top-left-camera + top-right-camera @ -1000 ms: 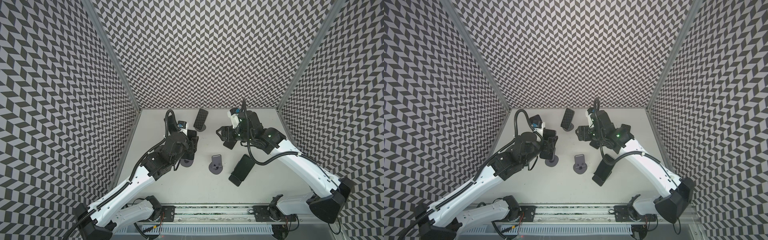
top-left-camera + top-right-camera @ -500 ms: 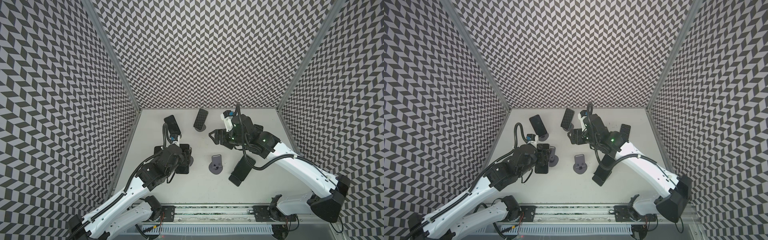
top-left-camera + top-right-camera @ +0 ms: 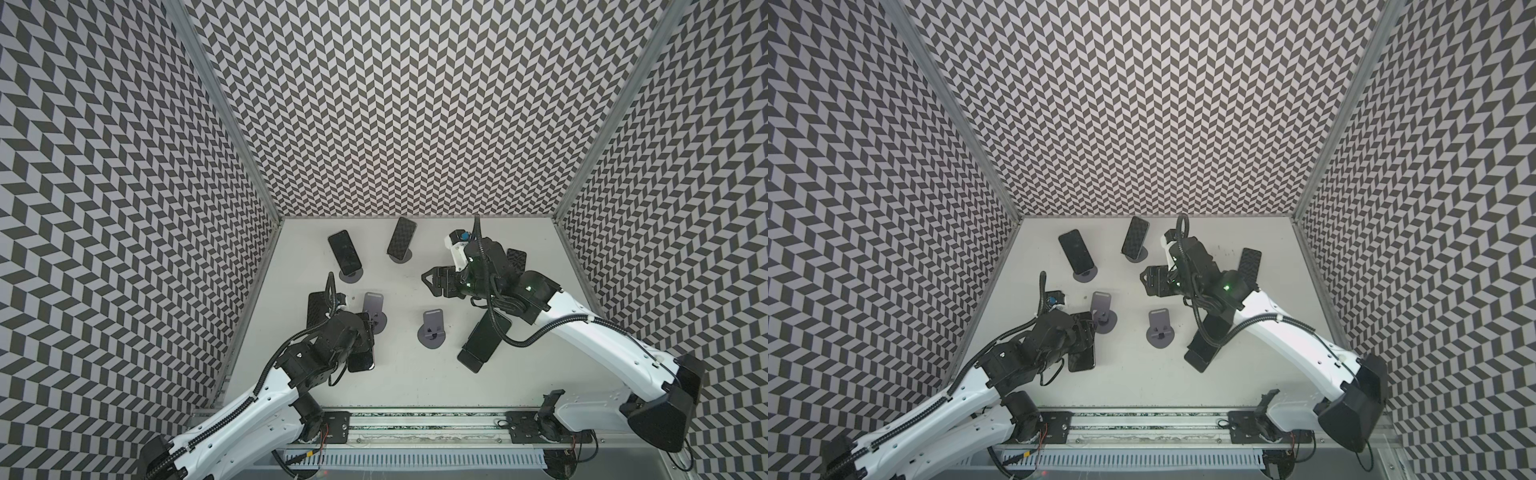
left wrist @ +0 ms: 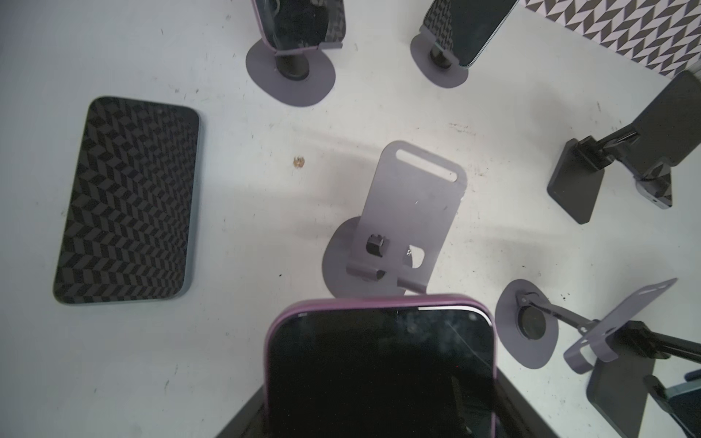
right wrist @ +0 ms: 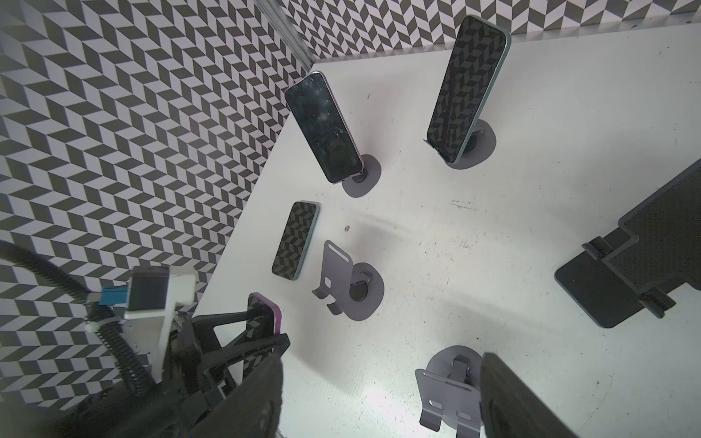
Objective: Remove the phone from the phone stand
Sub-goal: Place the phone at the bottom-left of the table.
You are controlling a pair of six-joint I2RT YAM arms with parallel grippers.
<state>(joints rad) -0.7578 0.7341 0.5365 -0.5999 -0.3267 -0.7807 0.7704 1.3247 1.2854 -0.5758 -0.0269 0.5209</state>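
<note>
My left gripper [image 3: 365, 332] is shut on a black phone in a purple case [image 4: 379, 371], gripping its lower part; the phone hides the fingers in the left wrist view. The phone [image 3: 360, 356] hangs low at the front left, just in front of an empty grey phone stand [image 3: 374, 311] [image 4: 411, 212]. Whether it touches the table I cannot tell. My right gripper [image 3: 432, 282] [image 5: 383, 398] stands open and empty over the middle of the table, above a second empty grey stand [image 5: 447, 394] [image 3: 432, 330].
Two more phones lean on grey stands at the back [image 3: 344, 255] [image 3: 401, 243]. A phone lies flat near the left wall [image 3: 316, 309] [image 4: 129, 201]. A black stand [image 3: 482, 343] lies under the right arm, with another phone [image 3: 1250, 266] behind it.
My left gripper has drawn the purple-cased phone off the grey stand and toward the front, lower down. The right gripper has shifted a little leftward, still open.
</note>
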